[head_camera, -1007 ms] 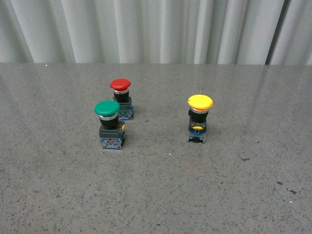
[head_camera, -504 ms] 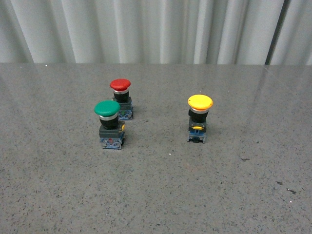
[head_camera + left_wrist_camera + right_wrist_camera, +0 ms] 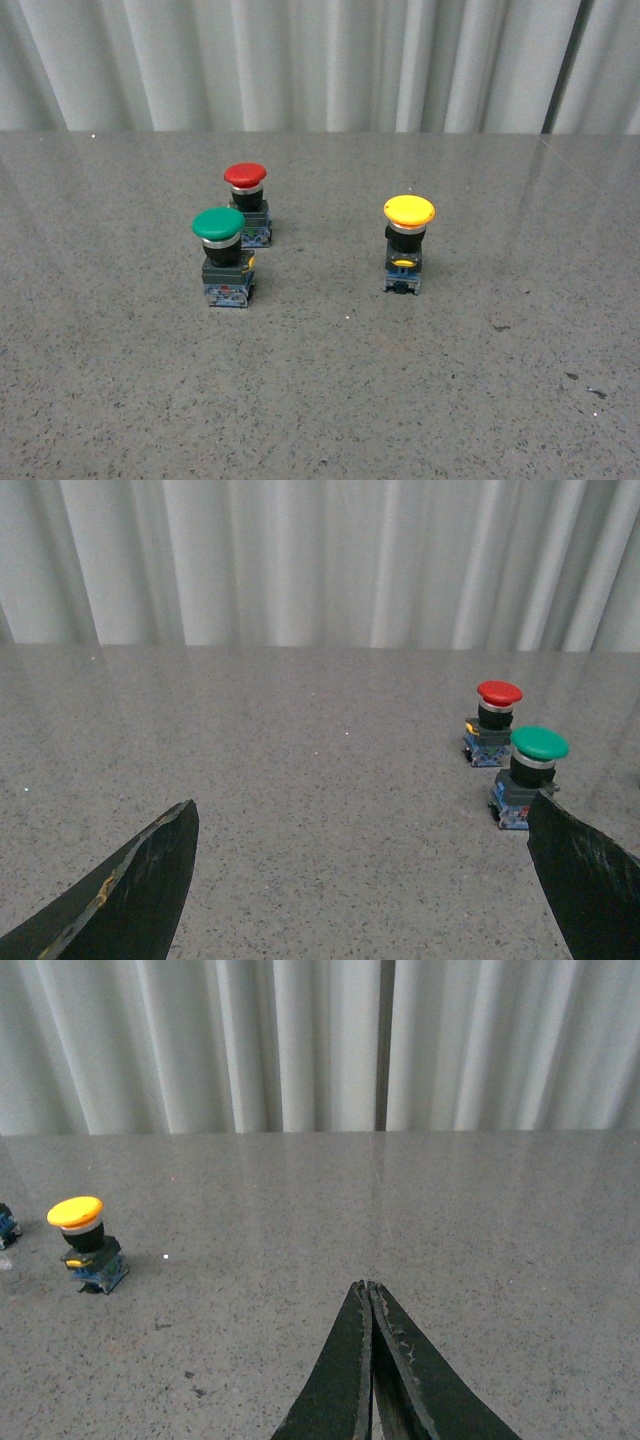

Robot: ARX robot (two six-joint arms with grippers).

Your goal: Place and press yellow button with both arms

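The yellow button (image 3: 408,243) stands upright on the grey speckled table, right of centre in the front view. It also shows in the right wrist view (image 3: 85,1242), far off to the side of my right gripper (image 3: 368,1288), which is shut and empty, its fingers pressed together. My left gripper (image 3: 360,820) is open and empty, its black fingers (image 3: 150,880) wide apart above bare table. Neither arm shows in the front view.
A green-capped button (image 3: 223,257) and a red-capped button (image 3: 248,202) stand close together left of centre. Both show in the left wrist view, green (image 3: 530,775) beside one finger, red (image 3: 495,723) behind it. A pale pleated curtain (image 3: 320,60) backs the table.
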